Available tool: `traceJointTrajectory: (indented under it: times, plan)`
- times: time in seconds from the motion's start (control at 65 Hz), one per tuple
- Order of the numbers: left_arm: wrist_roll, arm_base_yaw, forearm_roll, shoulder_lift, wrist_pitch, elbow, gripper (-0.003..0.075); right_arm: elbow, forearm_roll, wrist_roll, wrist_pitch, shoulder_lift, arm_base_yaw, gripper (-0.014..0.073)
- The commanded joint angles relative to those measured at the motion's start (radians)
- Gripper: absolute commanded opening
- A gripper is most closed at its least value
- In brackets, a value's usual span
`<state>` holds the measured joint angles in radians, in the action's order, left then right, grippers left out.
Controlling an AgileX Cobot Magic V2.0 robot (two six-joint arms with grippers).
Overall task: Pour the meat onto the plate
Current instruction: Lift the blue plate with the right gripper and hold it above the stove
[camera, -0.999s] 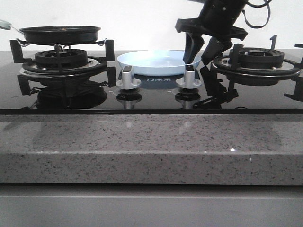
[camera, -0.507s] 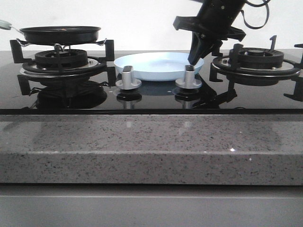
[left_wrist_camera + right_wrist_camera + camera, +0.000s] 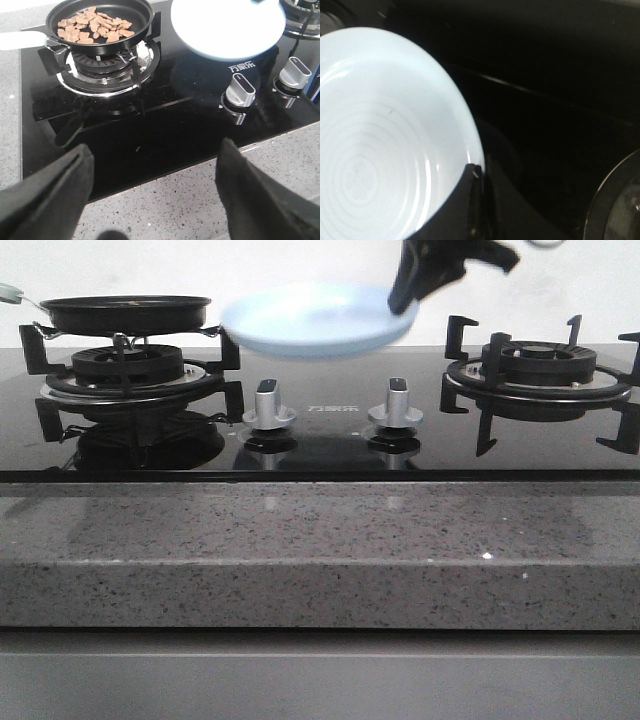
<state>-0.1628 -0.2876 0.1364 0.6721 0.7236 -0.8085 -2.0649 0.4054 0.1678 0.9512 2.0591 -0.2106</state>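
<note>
In the front view the right gripper (image 3: 400, 302) is closed on the rim of the plate (image 3: 305, 320), which hangs in the air behind the knobs (image 3: 268, 405) near the hob's front edge, free room all around. In the left wrist view the meat (image 3: 92, 26) lies in the pan (image 3: 135, 22) on the left burner; the left gripper (image 3: 150, 192) is wide open and empty. In the right wrist view a finger (image 3: 470, 200) pinches the rim; the plate looks stiff, glossy, probably slippery and breakable.

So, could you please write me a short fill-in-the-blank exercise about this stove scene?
1. The meat lies in the black ____ on the left burner.
2. The right end effector holds the plate by its ____.
3. The plate is ____ of food.
4. The left end effector is ____.

Missing words: pan; rim; empty; open
</note>
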Motion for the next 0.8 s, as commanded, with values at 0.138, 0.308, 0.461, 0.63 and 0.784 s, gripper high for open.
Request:
traceJointTrajectory:
  times: [0.138,0.308,0.461,0.63,0.784]
  plan:
    - [0.0,-0.007,0.016,0.006,-0.089,-0.026,0.051,0.189,0.045,0.039,-0.123,-0.268,-0.041,-0.0118]
    - [0.0,-0.007,0.016,0.006,-0.116,-0.026,0.051,0.418,0.045,0.062,-0.199,-0.406,-0.082,-0.0118]
    - [0.0,-0.007,0.016,0.006,-0.124,-0.026,0.051,0.566,0.045,0.062,-0.25,-0.49,-0.1,-0.0118]
    - [0.0,-0.007,0.016,0.006,-0.124,-0.026,0.0511,0.676,0.044,0.062,-0.259,-0.533,-0.1,-0.0118]
    - [0.0,-0.007,0.016,0.006,-0.124,-0.026,0.051,0.733,0.044,0.063,-0.274,-0.531,-0.1,-0.0118]
